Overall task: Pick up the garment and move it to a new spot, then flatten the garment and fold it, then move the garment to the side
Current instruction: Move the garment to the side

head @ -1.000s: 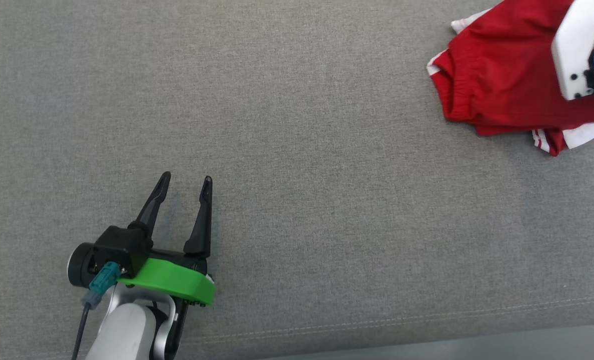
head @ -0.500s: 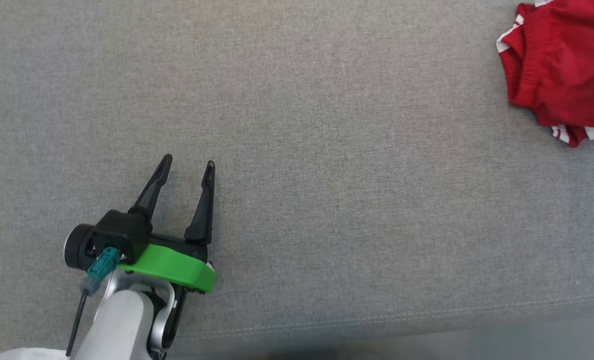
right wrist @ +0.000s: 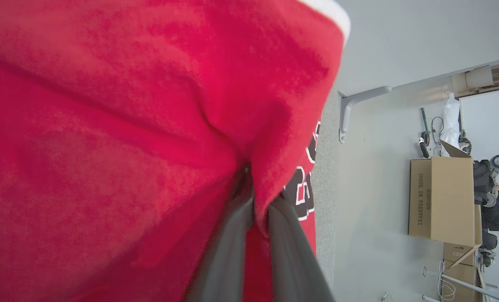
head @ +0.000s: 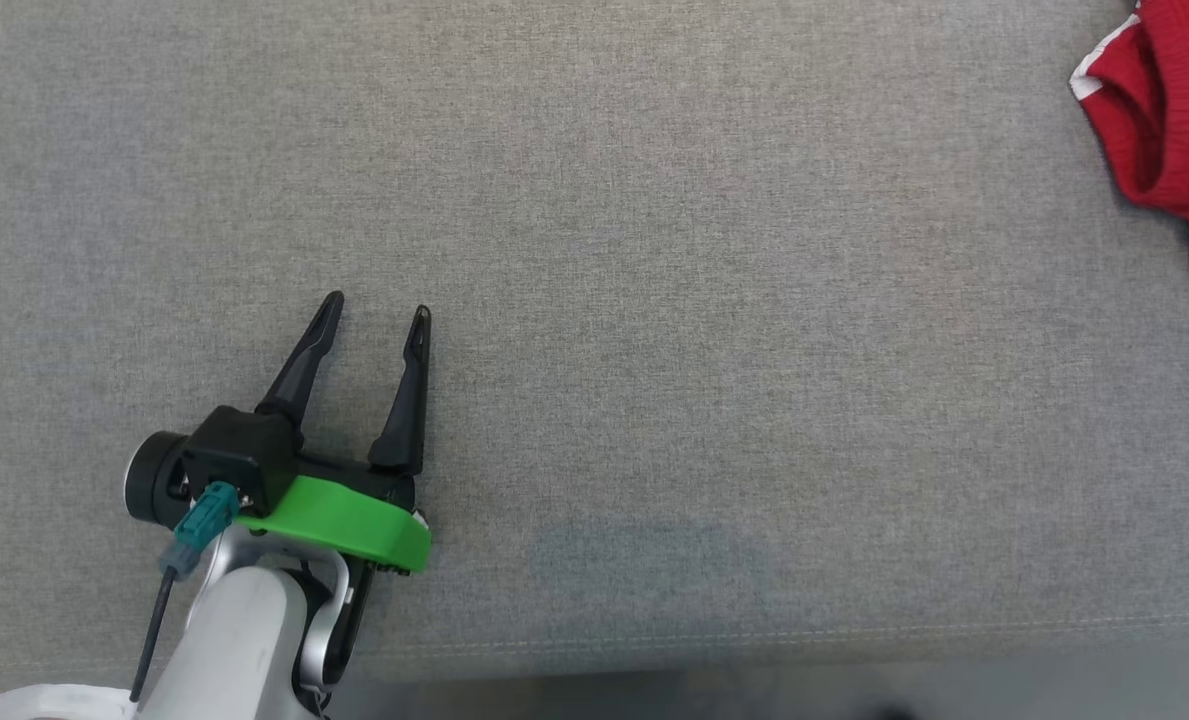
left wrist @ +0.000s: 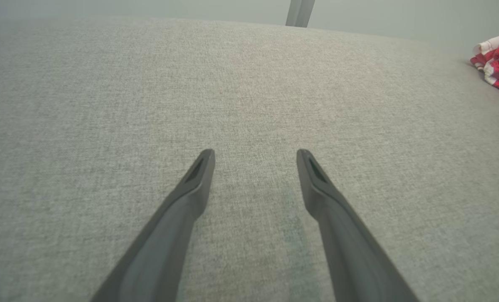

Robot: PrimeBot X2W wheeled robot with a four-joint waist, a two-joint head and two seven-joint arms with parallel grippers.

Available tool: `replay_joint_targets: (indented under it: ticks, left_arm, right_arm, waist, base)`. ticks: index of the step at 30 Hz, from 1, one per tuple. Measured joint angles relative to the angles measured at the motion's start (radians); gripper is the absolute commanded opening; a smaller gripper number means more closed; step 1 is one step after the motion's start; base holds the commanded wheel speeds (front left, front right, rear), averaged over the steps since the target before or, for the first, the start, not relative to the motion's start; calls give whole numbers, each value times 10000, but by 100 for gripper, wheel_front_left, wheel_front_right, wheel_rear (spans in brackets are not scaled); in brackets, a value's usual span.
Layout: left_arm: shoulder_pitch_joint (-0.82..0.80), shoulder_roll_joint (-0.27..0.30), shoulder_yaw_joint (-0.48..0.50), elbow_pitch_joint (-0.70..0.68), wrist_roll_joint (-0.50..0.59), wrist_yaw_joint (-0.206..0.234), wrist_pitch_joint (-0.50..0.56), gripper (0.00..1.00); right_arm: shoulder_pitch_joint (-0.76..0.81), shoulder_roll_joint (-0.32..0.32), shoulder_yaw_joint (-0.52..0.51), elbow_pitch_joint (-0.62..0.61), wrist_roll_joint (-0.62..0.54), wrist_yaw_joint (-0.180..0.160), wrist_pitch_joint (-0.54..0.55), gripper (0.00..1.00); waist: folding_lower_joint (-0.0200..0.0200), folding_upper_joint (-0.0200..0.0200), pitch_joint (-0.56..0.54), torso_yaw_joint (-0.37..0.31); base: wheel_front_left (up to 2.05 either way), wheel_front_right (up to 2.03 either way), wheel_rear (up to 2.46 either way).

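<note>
Over at the far right edge of the grey cushion (head: 654, 250), going by the head camera, the red garment (head: 1164, 120) shows up folded and half out of frame. I can't tell from there whether it's lifted clear of the fabric. The left claw (head: 378, 305) is parked over the cushion's near left part with its fingers spread wide and nothing between them. Its forearm comes up from the near edge, leaning slightly right.

Left wrist camera: same story, both fingers well apart above bare cushion. The garment is a small red-and-white lump way off at the cushion's right edge.

Right wrist camera: the right claw (right wrist: 257, 197) is pinched nearly closed on a fold of the garment. Red cloth drapes over most of the shot, with some black-and-white lettering peeking out. A thin strip of cushion shows just past the cloth. The room looks turned sideways, so that wrist seems rolled over.

My read: this is the last step, moving the folded garment to the side. Next it needs to lay the cloth down at the cushion's right side without balling it up. Then it lets go and backs the right claw away, leaving it folded.
</note>
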Motion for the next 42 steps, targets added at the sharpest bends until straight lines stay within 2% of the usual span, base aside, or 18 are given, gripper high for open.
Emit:
replay_joint_targets:
  ticks: [1,2,3,4,9,12,17,23,31,42]
  left_arm:
    - [-6,-2,-8,12,0,4,-2,100]
    - [-9,-2,-17,27,0,4,-23,100]
    - [-17,-2,-31,44,0,15,-27,100]
    - [-40,-4,-42,54,0,17,-29,100]
    - [-125,40,-90,98,94,109,-86,100]
    - [-131,29,79,100,86,341,-117,100]
    - [26,0,389,-61,-291,420,-219,100]
    - [265,-2,654,-272,-706,397,-391,100]
    - [464,21,1095,69,-903,754,-466,100]
    - [684,111,1289,930,-1177,1018,-100,100]
  right_arm:
    - [-15,-35,4,113,-136,0,-13,34]
    - [-19,-92,29,236,-263,0,-10,44]
    - [-19,-111,-23,311,-322,0,-65,44]
    - [-23,-104,-130,366,-332,0,-219,100]
    - [12,107,-234,554,-474,0,-965,100]
    - [169,366,-510,307,-211,0,-2004,100]
    - [983,1058,-884,-90,1087,0,-4194,100]
    - [1993,1952,-1569,-623,2364,0,-5845,100]
    - [3347,3047,-1567,-1910,3049,-2,-6761,100]
    - [5604,4809,-2117,-3168,3444,-4,-6982,100]
  waist:
    - [0,0,19,21]
    - [0,0,25,36]
    - [0,0,15,41]
    - [0,0,2,43]
    - [0,0,-126,31]
    - [0,0,-292,25]
    - [0,0,-682,8]
    - [0,0,-1259,-46]
    - [-1,0,-2059,-80]
    - [-1,0,-3319,177]
  base:
    - [0,0,0]
    - [0,0,0]
    - [0,0,0]
    - [0,0,0]
    - [0,0,0]
    - [0,0,0]
    - [0,0,0]
    - [0,0,0]
    - [0,0,0]
    - [0,0,0]
